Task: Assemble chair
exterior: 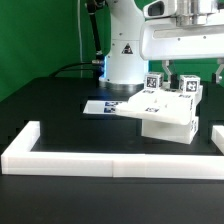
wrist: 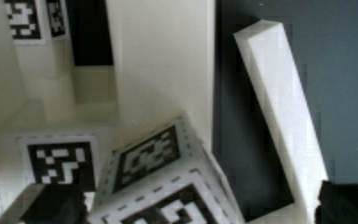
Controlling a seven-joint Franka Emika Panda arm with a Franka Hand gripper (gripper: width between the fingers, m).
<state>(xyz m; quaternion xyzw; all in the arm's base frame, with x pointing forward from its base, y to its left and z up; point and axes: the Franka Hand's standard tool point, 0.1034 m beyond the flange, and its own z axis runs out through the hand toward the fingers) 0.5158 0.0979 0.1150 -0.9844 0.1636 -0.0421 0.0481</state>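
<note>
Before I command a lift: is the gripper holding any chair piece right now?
No: in the exterior view the gripper hangs open above the chair, whose white pieces rest on the black table.

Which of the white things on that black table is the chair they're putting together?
Start at the black table, edged in front by a long low white rail. Behind the rail, under the tool, stands the chair: a blocky white cluster, the only white piece standing tall and bearing black-and-white tags.

The chair (exterior: 165,112), matte white with black-and-white square tags, stands partly joined on the black table, its flat seat tilted and blocky posts rising at the exterior view's right.
</note>
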